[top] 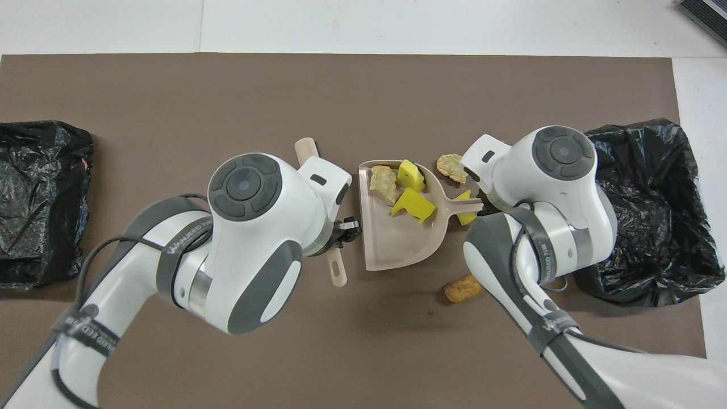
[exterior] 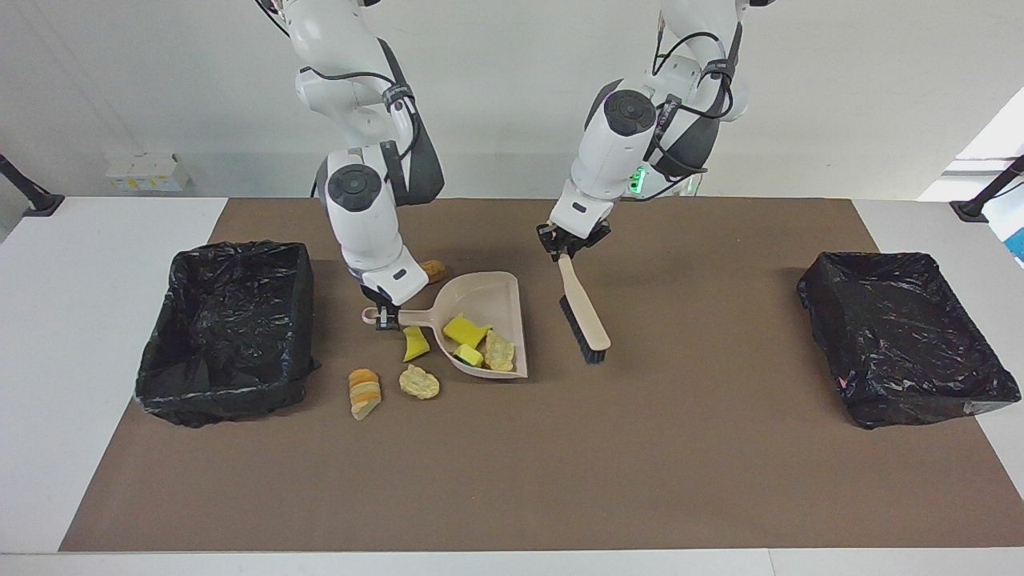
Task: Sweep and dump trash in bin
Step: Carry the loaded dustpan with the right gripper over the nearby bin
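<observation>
My right gripper (exterior: 387,318) is shut on the handle of the beige dustpan (exterior: 485,298), which sits low at the mat. Two yellow sponge chunks (exterior: 464,329) and a tan piece (exterior: 501,352) of trash lie in the pan (top: 397,250). My left gripper (exterior: 570,244) is shut on the handle of the brush (exterior: 584,316), which slants down beside the pan's open edge. Loose trash lies on the mat: a yellow chunk (exterior: 414,344), a pastry piece (exterior: 419,382), a striped bread piece (exterior: 364,392) and a brown nugget (top: 463,288) nearer to the robots.
A bin lined with black plastic (exterior: 228,328) stands at the right arm's end of the brown mat, close to the loose scraps. A second black-lined bin (exterior: 904,336) stands at the left arm's end.
</observation>
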